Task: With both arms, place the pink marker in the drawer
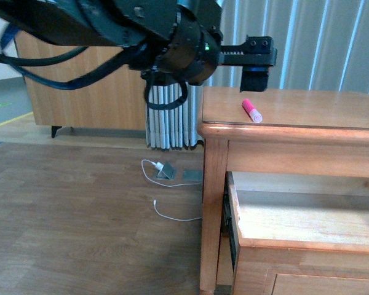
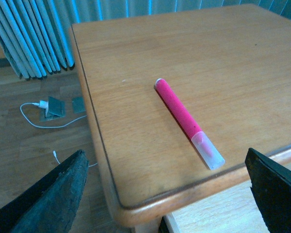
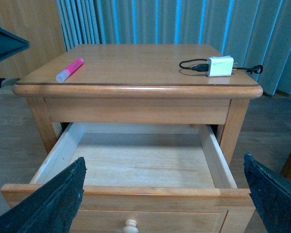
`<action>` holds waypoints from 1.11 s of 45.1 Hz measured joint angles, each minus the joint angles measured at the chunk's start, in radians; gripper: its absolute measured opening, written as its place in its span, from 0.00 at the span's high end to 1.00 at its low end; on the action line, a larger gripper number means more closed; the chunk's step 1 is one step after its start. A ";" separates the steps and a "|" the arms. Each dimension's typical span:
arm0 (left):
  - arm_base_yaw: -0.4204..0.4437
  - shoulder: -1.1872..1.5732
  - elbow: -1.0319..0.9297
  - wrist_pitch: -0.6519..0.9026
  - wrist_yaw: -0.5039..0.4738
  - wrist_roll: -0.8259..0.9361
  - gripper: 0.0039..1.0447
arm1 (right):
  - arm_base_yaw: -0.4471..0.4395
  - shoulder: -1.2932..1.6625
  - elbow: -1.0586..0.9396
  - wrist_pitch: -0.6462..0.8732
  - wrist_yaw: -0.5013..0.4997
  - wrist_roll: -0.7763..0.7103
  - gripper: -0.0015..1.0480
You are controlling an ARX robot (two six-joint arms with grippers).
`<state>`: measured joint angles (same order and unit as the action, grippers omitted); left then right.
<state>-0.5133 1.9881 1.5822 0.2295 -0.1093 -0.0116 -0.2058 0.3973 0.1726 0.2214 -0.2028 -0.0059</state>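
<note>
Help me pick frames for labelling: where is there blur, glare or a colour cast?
Front view: the left arm, close to the lens, is blurred and dark; the pink marker is soft but readable. Left wrist view: marker sharp, left fingertips smeared, curtains tinted blue. Right wrist view: the drawer is crisp and evenly lit, no strong glare; right fingertips out of focus.

A bulky black robot arm [image 1: 172,37] is hanging over the honey-coloured wooden cabinet [image 1: 214,203], where a short pink marker [image 1: 252,110] is lying above the pulled-out top drawer [image 1: 307,244].
</note>
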 joint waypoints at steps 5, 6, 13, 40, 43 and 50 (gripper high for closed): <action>-0.015 0.100 0.137 -0.065 -0.019 0.003 0.06 | 0.000 0.000 0.000 0.000 0.000 0.000 0.08; -0.018 0.121 0.165 -0.078 -0.023 0.004 0.06 | 0.000 0.000 0.000 0.000 0.000 0.000 0.08; -0.039 0.245 0.349 -0.185 -0.045 0.008 0.06 | 0.000 0.000 0.000 0.000 0.000 0.000 0.08; -0.076 0.439 0.698 -0.504 -0.122 0.090 0.10 | 0.000 0.000 0.000 0.000 0.000 0.000 0.08; -0.076 0.441 0.703 -0.513 -0.124 0.097 0.17 | 0.000 0.000 0.000 0.000 0.000 0.000 0.08; -0.076 0.441 0.705 -0.519 -0.130 0.109 0.38 | 0.000 0.000 0.000 0.000 0.000 0.000 0.08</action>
<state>-0.5892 2.4290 2.2871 -0.2893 -0.2390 0.0975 -0.2058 0.3973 0.1726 0.2214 -0.2028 -0.0059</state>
